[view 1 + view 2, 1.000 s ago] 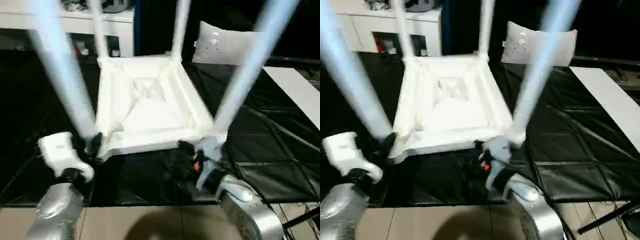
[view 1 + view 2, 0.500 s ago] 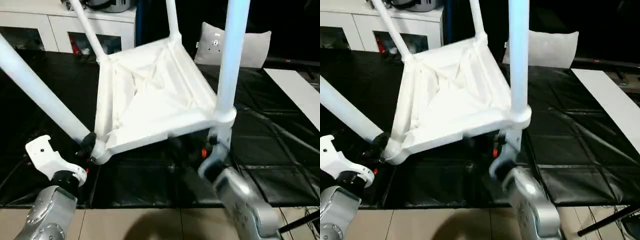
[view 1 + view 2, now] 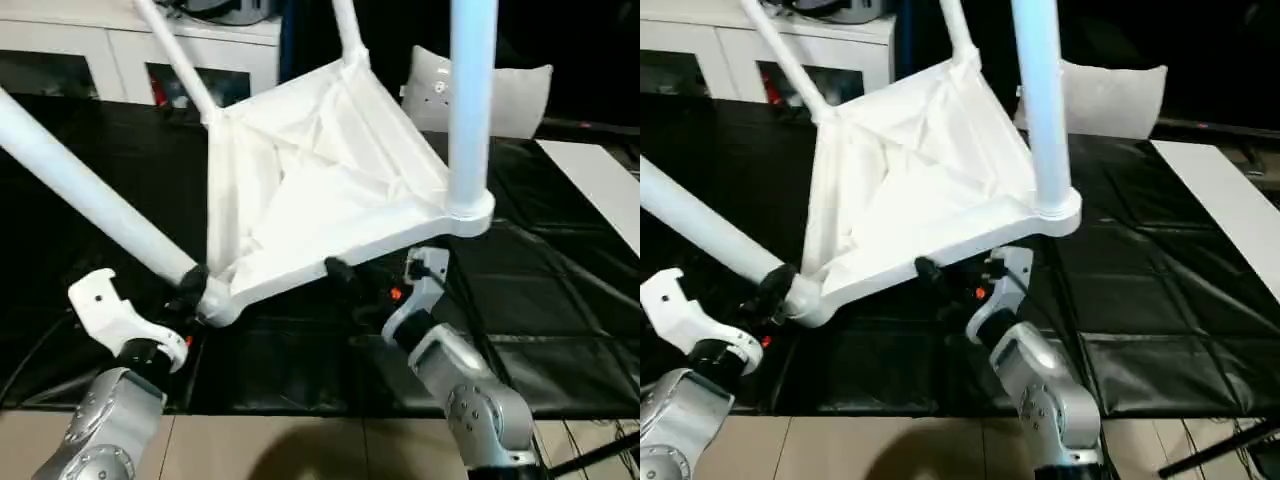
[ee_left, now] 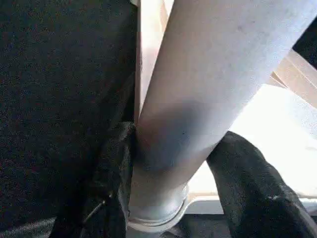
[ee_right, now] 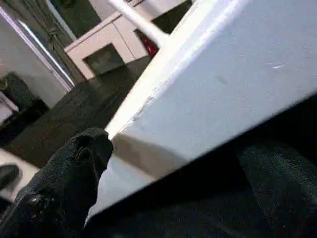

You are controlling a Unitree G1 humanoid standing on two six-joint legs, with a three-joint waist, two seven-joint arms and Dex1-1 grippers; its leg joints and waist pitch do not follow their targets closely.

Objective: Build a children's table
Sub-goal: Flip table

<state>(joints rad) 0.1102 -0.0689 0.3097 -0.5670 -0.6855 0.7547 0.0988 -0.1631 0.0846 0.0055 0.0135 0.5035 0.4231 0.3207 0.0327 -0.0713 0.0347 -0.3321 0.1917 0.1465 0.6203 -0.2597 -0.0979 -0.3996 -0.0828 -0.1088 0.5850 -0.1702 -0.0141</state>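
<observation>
Left wrist view, jaws pinching leg (image 4: pixel 198 89), tabletop (image 3: pixel 320 190) hides right's spread jaws

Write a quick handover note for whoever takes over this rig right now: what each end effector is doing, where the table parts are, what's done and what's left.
Left end effector: closed around the near-left leg, just above its socket.
Right end effector: open, fingers either side of the tabletop's near rim, one finger above it.
Table: upside down, tilted up off the black mat, all four legs seated in the corner sockets.
Done: legs fitted.
Left: probably turn it onto its legs and let go.
</observation>
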